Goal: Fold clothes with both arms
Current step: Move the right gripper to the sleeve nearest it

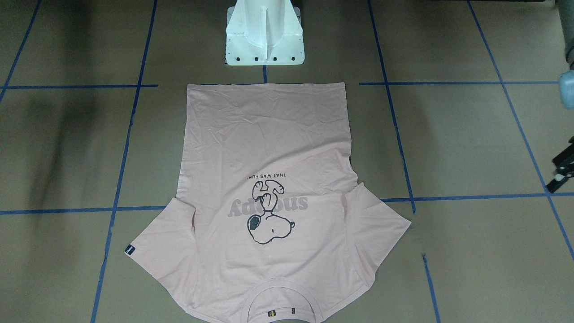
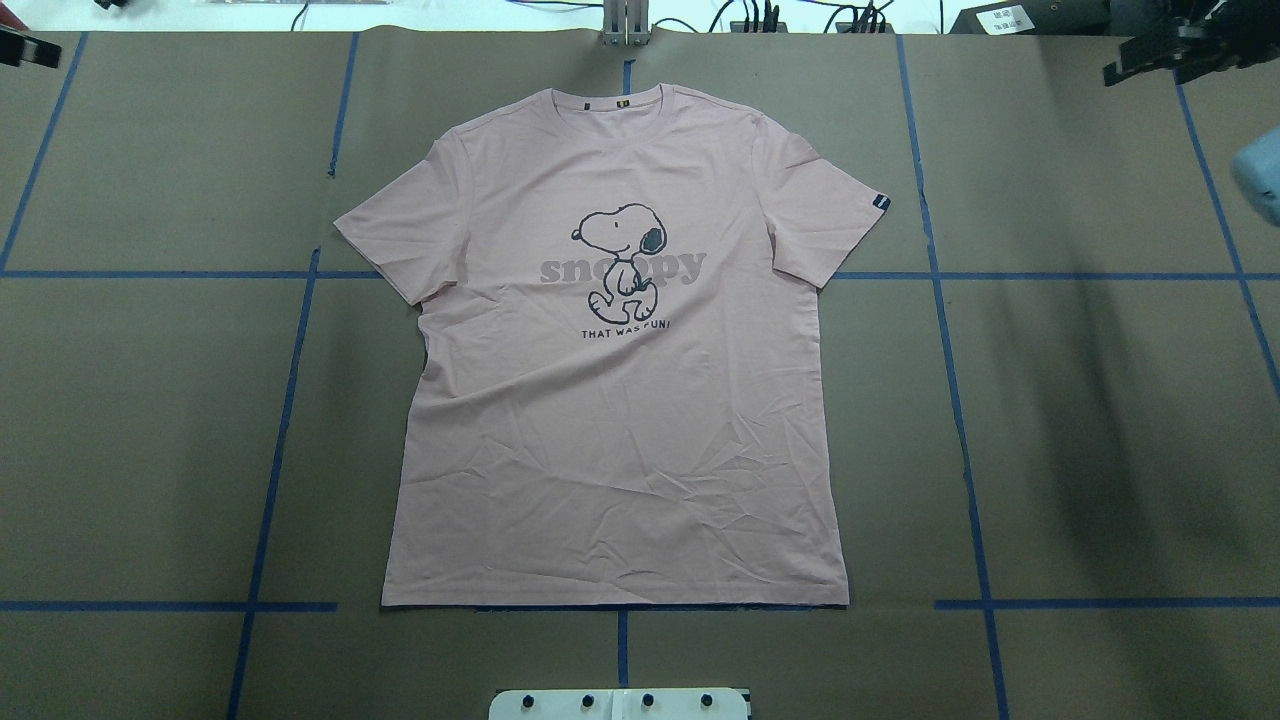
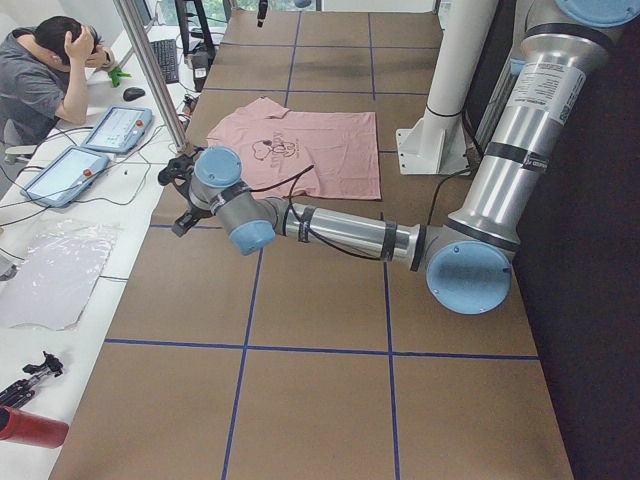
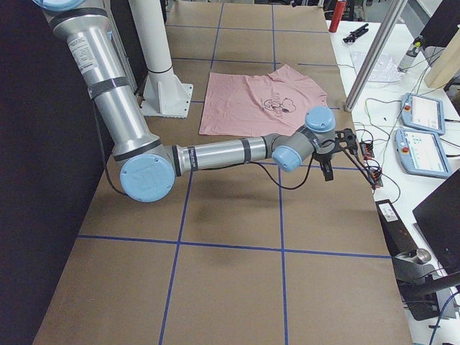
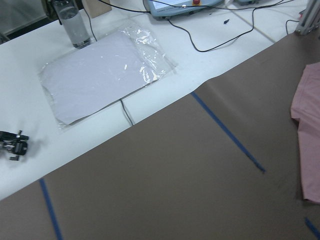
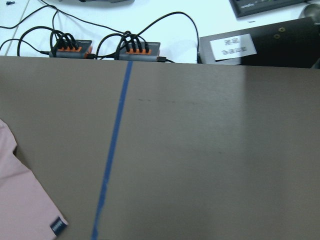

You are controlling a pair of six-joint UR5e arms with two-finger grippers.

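The pale pink T-shirt lies flat in the middle of the table, dog print up, collar at the far edge and hem toward the robot's base. It also shows in the front view. Its black sleeve tag is on the sleeve toward my right arm. My left gripper hangs far off to the shirt's left at the table's far edge, its fingers spread apart and empty in the left view. My right gripper is far to the right at the far edge, open and empty. Both are well clear of the shirt.
The white pedestal base stands just behind the shirt's hem. Blue tape lines cross the brown table. An operators' desk with tablets, cables, a plastic sheet and a seated person borders the far edge.
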